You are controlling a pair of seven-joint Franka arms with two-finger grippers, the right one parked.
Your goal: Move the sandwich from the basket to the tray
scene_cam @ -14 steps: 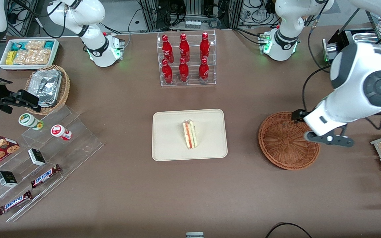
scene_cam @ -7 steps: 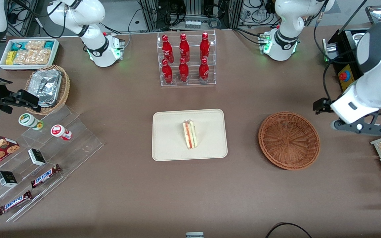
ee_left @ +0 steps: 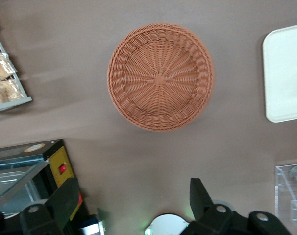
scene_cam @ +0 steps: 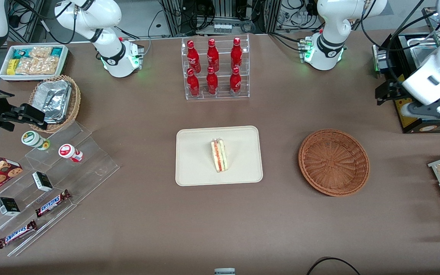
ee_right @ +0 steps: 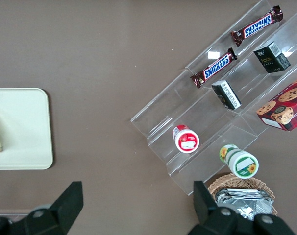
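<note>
With the sandwich (scene_cam: pixel 219 155) lying on the tray (scene_cam: pixel 193 168) and the basket (scene_cam: pixel 334 162) sitting bare, the spread, unladen end effector (ee_left: pixel 134 208) is hanging at the basket's two o'clock and should be parking high above the worktop (scene_cam: pixel 147 221).

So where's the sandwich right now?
The sandwich lies on the tray mid-table, the empty basket beside it; the open gripper hangs above the table, holding nothing.
</note>
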